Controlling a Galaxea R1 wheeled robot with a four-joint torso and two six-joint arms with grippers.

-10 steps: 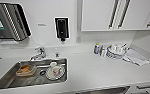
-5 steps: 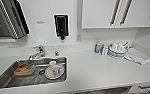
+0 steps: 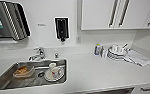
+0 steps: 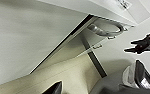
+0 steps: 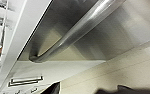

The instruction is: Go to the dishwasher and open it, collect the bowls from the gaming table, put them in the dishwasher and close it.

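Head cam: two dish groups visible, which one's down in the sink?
The white cup on a plate beside the brownish dish sits in the steel sink. The other stack of white dishes stands on the counter at the right, near the small bottle.

I'm in a kitchenette, office-pantry type. White counter (image 3: 98,72) with a steel sink (image 3: 6,80) on the left, dirty dishes (image 3: 53,73) in it, tap (image 3: 38,54) behind. Wall soap dispenser (image 3: 61,28), paper towel dispenser (image 3: 8,21) far left, white upper cabinets (image 3: 103,13). Brushed-steel dishwasher (image 5: 141,27) with bar handle (image 5: 76,31) under the counter.
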